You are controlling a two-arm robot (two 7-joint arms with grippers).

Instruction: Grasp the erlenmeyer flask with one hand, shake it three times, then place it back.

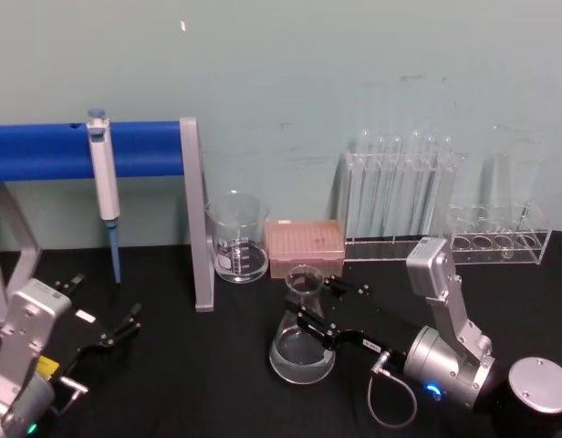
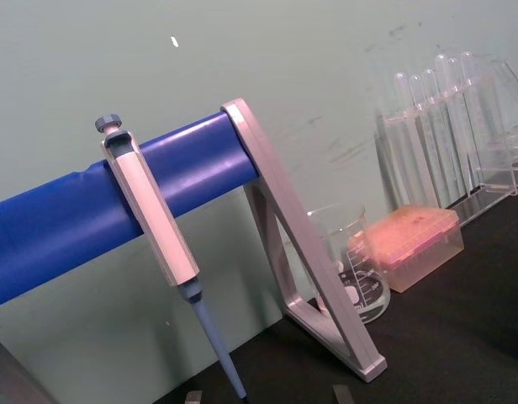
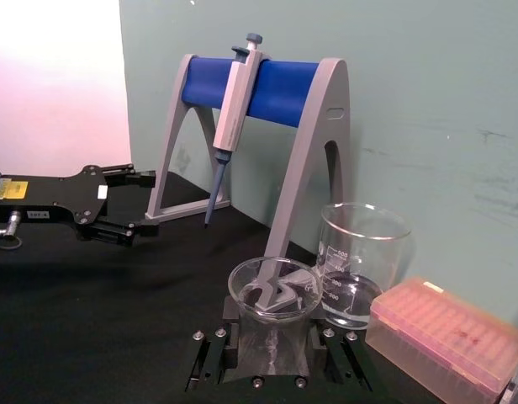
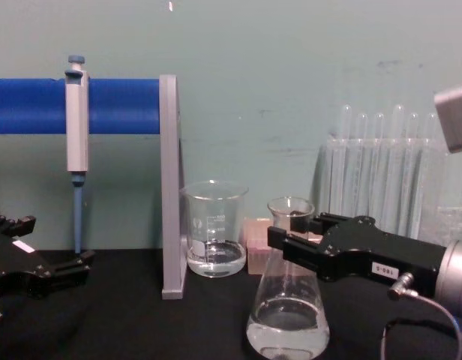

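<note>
The erlenmeyer flask (image 1: 302, 338) stands upright on the black desk (image 1: 199, 383), in front of the beaker (image 1: 237, 235) and the pink tip box (image 1: 305, 247), with a little clear liquid in its wide base. The right hand (image 1: 310, 304) reaches in from the flask's right side at neck height. In the chest view the right hand (image 4: 285, 238) has one finger crossing the front of the neck just below the flared rim and the other showing behind it, so the neck sits between the fingers. The right wrist view shows the flask (image 3: 272, 324) centred between the two finger assemblies, rim uppermost. The fingers lie close along both sides of the neck; whether they press the glass cannot be told. The flask base rests on the desk.

The left hand (image 1: 117, 330) is well to the left of the flask, low over the desk, near the foot of the blue stand (image 1: 89, 151), fingers spread apart and holding nothing. A pipette (image 1: 102, 187) hangs on that stand.

Behind and to the right of the flask, the test tube rack (image 1: 400, 196) is faint against the wall; individual tubes are hard to separate. The flask's graduations are not legible. The right arm's lower part is cut off at the frame edge
</note>
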